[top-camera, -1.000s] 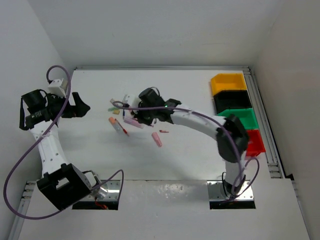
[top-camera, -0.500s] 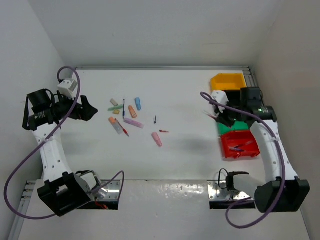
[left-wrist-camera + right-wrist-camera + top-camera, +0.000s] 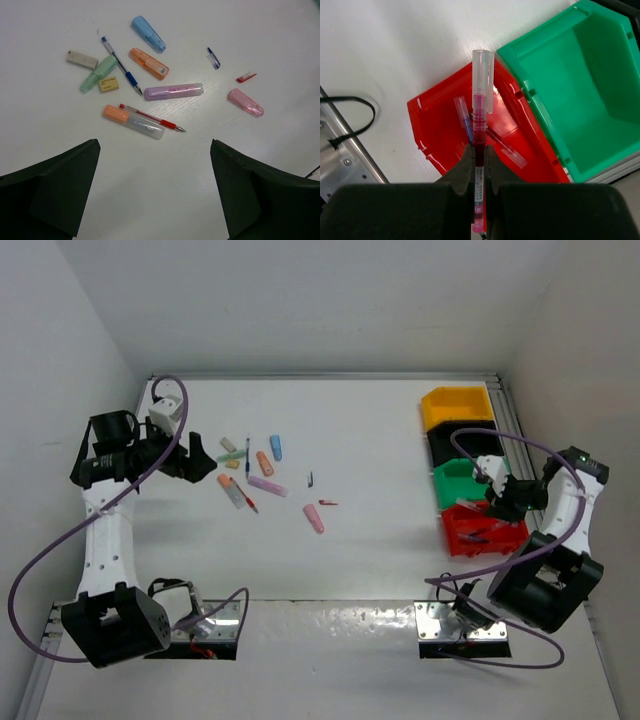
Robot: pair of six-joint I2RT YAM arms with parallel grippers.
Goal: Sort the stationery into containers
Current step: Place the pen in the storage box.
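R: right gripper (image 3: 479,156) clamped on a red pen (image 3: 479,107), over the red bin (image 3: 437,125), green bin (image 3: 600,70) at its 12 o'clock | L: left gripper (image 3: 203,456) wide open, holding nothing | loose stationery (image 3: 267,485) on the table (image 3: 380,440), 3 o'clock of it

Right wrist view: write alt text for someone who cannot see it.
The right gripper is shut on a red pen with a clear cap, seen against an open red bin that holds other pens. An empty green bin sits right beside the red one on a white table.
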